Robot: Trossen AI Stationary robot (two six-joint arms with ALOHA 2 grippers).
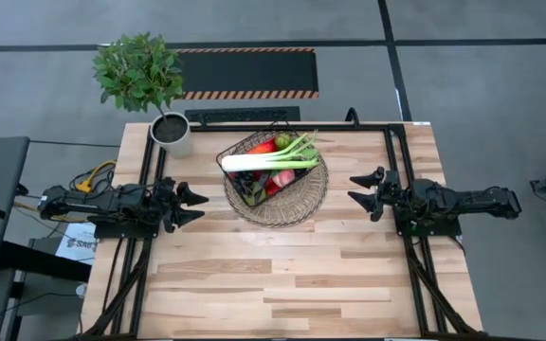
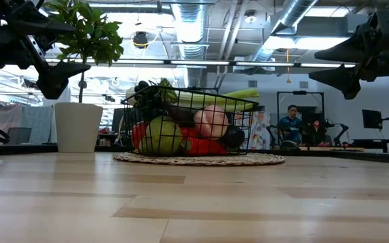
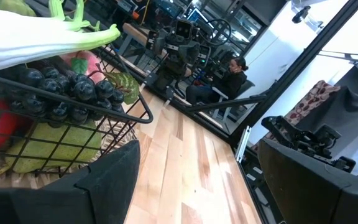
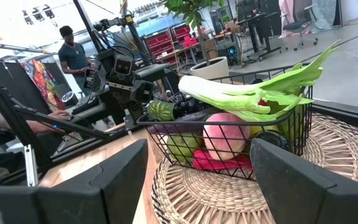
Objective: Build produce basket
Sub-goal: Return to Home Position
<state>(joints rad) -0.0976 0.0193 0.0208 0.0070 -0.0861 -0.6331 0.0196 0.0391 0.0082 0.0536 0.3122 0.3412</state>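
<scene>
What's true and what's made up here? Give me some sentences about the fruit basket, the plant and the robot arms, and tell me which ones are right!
1. The basket sits on the round woven tray. True.
2. The leek lies on the table beside the basket. False: it lies across the top of the other produce inside the basket.
3. The left jaws and the right jaws are both open and hold nothing, one on each side of the basket. True.
4. The potted plant stands inside the basket. False: it stands on the table near the far left corner, apart from the basket and tray.
</scene>
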